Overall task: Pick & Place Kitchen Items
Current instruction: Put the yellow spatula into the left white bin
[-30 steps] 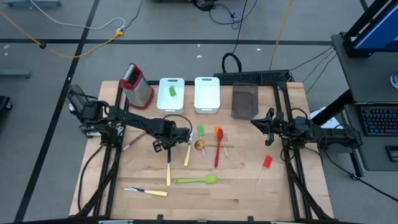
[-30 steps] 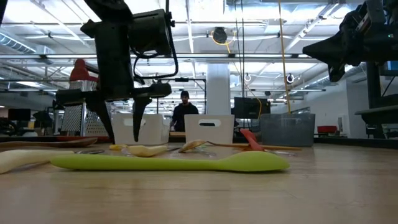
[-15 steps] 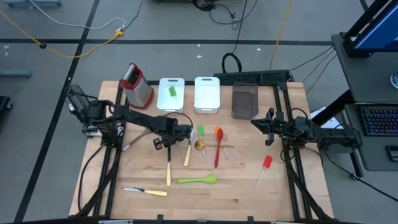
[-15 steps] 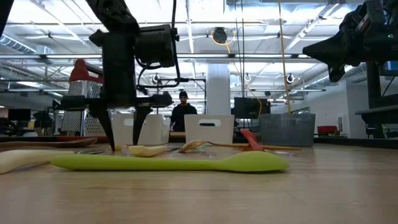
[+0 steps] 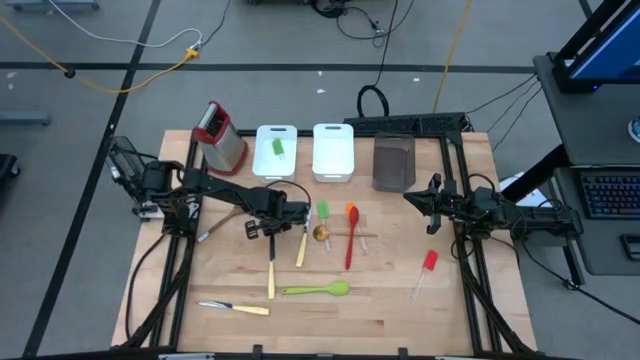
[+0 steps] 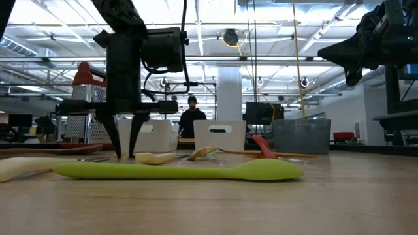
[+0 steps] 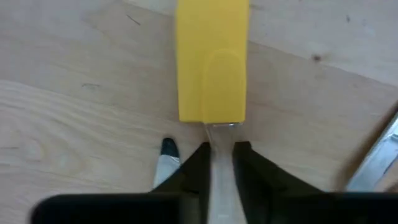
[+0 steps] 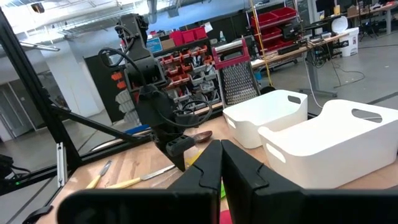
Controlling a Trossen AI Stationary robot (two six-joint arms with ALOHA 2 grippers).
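While the left end effector (image 7: 217,163) is pinched narrow on the clear handle of the yellow spatula (image 7: 212,59), lying mid-desk (image 5: 380,310) left of centre, a straight lift is called for so the neighbouring knife (image 5: 270,272) is not dragged. Closed and empty, the right end effector (image 5: 411,197) is held at the right.

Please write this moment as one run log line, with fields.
left gripper: down on table, fingers closing around clear handle of yellow spatula | right gripper: shut, idle at right side | spatula: not lifted
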